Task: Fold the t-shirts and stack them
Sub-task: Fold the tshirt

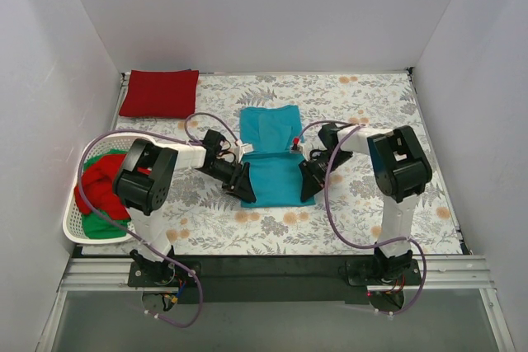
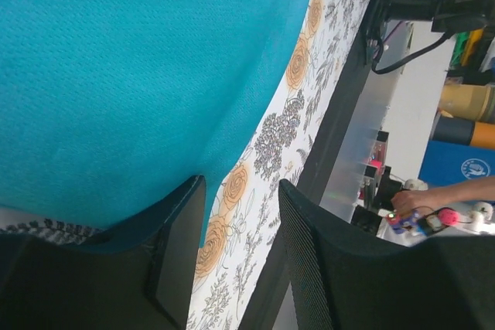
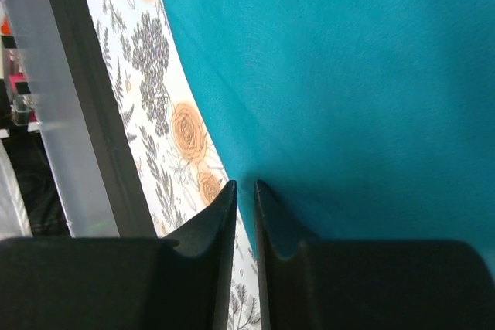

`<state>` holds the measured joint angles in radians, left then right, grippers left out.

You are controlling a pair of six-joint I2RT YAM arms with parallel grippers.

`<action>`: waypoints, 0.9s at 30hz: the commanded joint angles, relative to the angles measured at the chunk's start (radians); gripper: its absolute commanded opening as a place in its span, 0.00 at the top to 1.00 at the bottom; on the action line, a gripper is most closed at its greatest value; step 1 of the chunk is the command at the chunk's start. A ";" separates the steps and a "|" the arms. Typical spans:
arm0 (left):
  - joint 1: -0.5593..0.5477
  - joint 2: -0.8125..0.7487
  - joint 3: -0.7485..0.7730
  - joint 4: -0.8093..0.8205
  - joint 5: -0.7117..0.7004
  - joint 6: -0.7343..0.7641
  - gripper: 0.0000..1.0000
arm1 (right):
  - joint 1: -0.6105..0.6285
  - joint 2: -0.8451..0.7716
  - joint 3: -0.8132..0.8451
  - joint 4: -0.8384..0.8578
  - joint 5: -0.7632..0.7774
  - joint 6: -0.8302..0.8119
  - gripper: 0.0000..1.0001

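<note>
While the right gripper [image 3: 245,187] is opening its nearly closed fingers at the edge of the one teal cotton t-shirt [image 1: 272,177], the left gripper [image 2: 240,185] is holding its fingers spread, that shirt's edge lying against one. Both arms are bending inward from raised elbows, wrists low over the floral-print tablecloth [image 1: 363,105]. Far beyond the left fingers one folded dark red t-shirt [image 1: 159,93] is lying; outboard of them a white plastic laundry basket [image 1: 71,222] is holding one crumpled red t-shirt [image 1: 99,183] and one green t-shirt [image 1: 103,227].

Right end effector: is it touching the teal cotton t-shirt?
Touching. The right wrist view shows the edge of the teal cotton t-shirt lying loose at the narrow slot between the fingers of the right end effector.
</note>
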<state>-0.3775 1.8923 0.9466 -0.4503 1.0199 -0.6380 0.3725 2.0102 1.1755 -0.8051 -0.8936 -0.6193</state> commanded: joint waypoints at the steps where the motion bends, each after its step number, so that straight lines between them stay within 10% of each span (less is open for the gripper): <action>1: 0.011 -0.071 -0.014 -0.070 -0.067 0.086 0.57 | -0.001 -0.089 -0.053 0.021 0.096 -0.013 0.78; 11: 0.012 -0.476 0.034 -0.266 -0.187 0.461 0.44 | 0.022 -0.505 -0.105 -0.020 0.217 -0.204 0.56; 27: -0.075 -0.747 -0.414 0.197 -0.320 0.836 0.44 | 0.348 -0.637 -0.427 0.494 0.570 -0.269 0.57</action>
<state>-0.4316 1.1492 0.5430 -0.4000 0.7284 0.1246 0.7010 1.3636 0.7540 -0.4366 -0.3664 -0.8536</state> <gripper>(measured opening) 0.571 0.445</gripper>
